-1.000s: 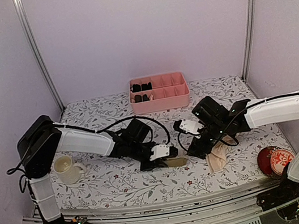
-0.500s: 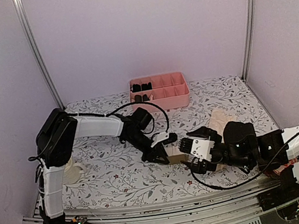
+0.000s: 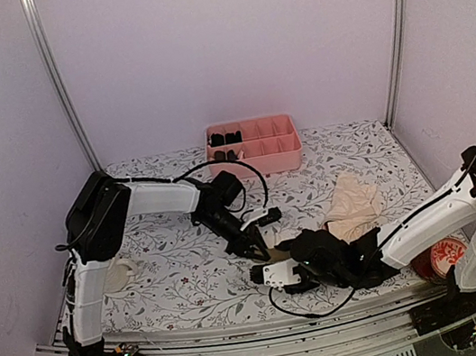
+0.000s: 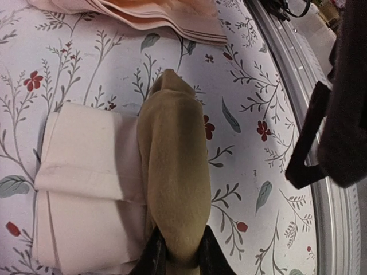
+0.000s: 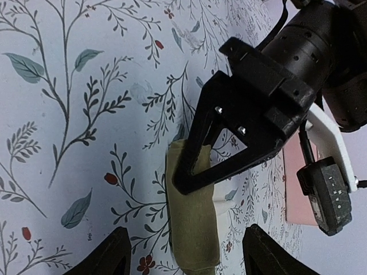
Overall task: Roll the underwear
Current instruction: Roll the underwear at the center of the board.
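Observation:
The olive-brown underwear (image 4: 175, 189) lies folded into a narrow roll on the table, its cream-white part (image 4: 86, 189) flat beside it. My left gripper (image 4: 179, 258) is shut on the near end of the olive fold. From above, this gripper (image 3: 254, 244) sits at the table's middle with the olive underwear (image 3: 274, 245) under it. My right gripper (image 5: 186, 258) is open, one finger on each side of the olive roll (image 5: 192, 223) and clear of it. It (image 3: 264, 276) lies low, just in front of the left gripper. The peach-beige underwear (image 3: 352, 204) lies loose to the right.
A pink compartment tray (image 3: 253, 148) with small black bundles stands at the back centre. A cream mug (image 3: 121, 272) sits at the left, partly behind the left arm. A round red object (image 3: 439, 258) lies near the front right edge.
My right arm has left the peach-beige underwear, swung low toward the centre, and now faces the olive roll with its jaws somewhat narrower. The left gripper keeps its hold.

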You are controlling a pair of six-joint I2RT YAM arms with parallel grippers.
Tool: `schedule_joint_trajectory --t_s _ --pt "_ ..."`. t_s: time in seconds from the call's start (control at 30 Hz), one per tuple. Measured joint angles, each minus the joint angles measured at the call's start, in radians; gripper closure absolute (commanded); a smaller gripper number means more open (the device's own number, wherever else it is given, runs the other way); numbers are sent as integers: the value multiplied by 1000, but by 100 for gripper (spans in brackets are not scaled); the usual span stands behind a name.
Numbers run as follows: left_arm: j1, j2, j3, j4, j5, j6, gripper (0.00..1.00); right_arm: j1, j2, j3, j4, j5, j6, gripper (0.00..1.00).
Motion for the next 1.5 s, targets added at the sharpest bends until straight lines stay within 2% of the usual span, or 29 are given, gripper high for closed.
schedule_joint_trajectory --t_s 0.23,0.43,0.57,0.67,0.73,0.8,0.9,0.97,1.13,1.2,1.3,1.5 --pt "1 12 13 -17 20 -3 90 -64 123 31 7 36 -26 48" --pt "6 23 25 -32 37 -3 89 -73 178 46 24 57 -34 50" --pt "8 29 31 -39 45 -3 89 -73 209 66 40 89 -43 57" --pt "9 30 32 -41 48 -3 88 -73 235 81 51 115 -49 71" --pt "9 30 33 -42 48 -3 85 -73 249 91 49 124 -53 76" --pt "9 31 33 -43 48 -3 78 -73 258 99 43 126 -53 80" --pt "9 30 33 -44 47 -1 60 -73 259 112 19 126 -44 87" --pt "11 26 28 -46 48 -4 45 -76 259 124 -6 122 -34 89" --pt "14 -59 -72 17 -16 -21 20 -107 259 176 -90 47 17 89" --pt "14 -111 -133 57 -66 -31 15 -124 259 197 -122 2 32 89" --pt "24 -192 -233 136 -156 -45 13 -133 255 211 -154 -43 56 89" --pt "31 -375 -482 348 -273 -35 13 -162 248 237 -206 -113 102 89"
